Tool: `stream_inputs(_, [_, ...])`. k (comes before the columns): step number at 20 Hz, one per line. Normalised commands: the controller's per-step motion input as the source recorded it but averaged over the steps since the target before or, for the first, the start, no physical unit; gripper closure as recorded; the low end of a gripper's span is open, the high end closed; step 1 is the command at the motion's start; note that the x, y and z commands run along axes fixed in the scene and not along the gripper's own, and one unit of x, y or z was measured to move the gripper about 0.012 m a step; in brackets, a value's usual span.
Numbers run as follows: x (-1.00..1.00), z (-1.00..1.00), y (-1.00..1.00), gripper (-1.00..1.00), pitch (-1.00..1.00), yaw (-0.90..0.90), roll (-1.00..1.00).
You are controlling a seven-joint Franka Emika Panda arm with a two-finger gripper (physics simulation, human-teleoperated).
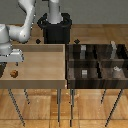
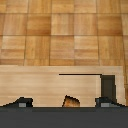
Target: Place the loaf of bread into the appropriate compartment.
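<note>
Tiny orange-brown bread loaf [image 1: 14, 73] lay in large light-tan wooden bin [image 1: 45, 75], at exterior view's left. Dark-brown divided bin [image 1: 97, 80] with pale grey blocks [image 1: 85, 73] stood right. Hand [image 1: 6, 64] hovered over loaf, fingers spread, holding nothing.

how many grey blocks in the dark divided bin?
4 visible in the dark divided bin: back row and, front row and. Low resolution and the dividers may hide others.
</note>
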Motion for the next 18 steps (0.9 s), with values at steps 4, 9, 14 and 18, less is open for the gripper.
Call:
stream_inputs(4, [-0.75, 0.0, 0.0, -1.0, 0.0, 0.0, 0.0])
stream_inputs(9, [-0.6, 0.0, 0.0, -1.0, 0.0, 0.0, 0.0])
stream_inputs(14, [-0.2, 0.0, 0.0, -1.0, 0.0, 0.0, 0.0])
stream_inputs(18, [-0.75, 0.0, 0.0, -1.0, 0.0, 0.0, 0.0])
